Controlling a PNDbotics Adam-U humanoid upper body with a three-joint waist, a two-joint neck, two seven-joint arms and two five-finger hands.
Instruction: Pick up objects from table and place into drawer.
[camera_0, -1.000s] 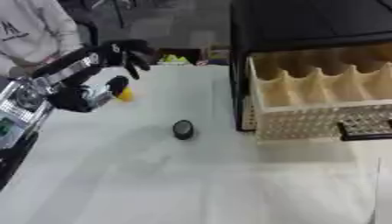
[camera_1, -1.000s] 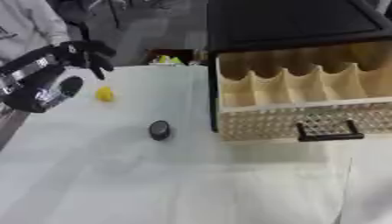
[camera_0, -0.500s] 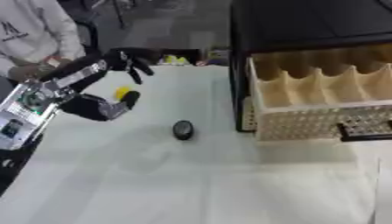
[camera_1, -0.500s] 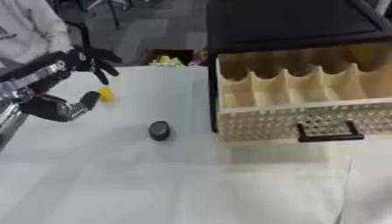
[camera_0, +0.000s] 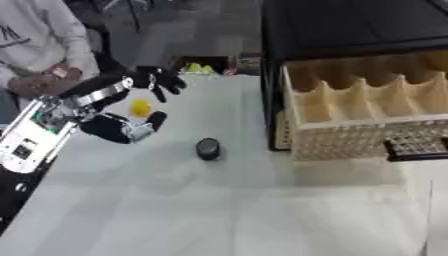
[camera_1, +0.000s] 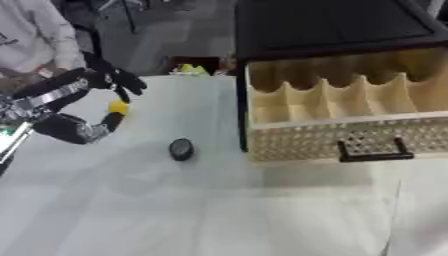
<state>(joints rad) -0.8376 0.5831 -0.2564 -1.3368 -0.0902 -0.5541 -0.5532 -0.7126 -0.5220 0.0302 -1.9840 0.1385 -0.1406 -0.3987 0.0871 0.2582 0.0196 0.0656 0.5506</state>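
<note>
A small black round object (camera_0: 207, 148) lies on the white table (camera_0: 219, 210), left of the open wooden drawer (camera_0: 367, 107) with its row of dividers. A small yellow object (camera_0: 140, 107) sits farther back on the left. My left hand (camera_0: 131, 107) comes in from the left and hovers around the yellow object, open, with the fingers (camera_0: 162, 80) spread behind it and the thumb (camera_0: 154, 121) in front. It holds nothing. The right hand shows in no view.
The drawer juts out of a black cabinet (camera_0: 350, 30) at the right and has a black handle (camera_1: 372, 150). A person in a grey top (camera_0: 44, 40) sits at the far left edge. Yellow-green items (camera_0: 199, 68) lie beyond the table.
My left hand has moved down a little near the yellow object, staying open. The black round object and the drawer have not moved.
</note>
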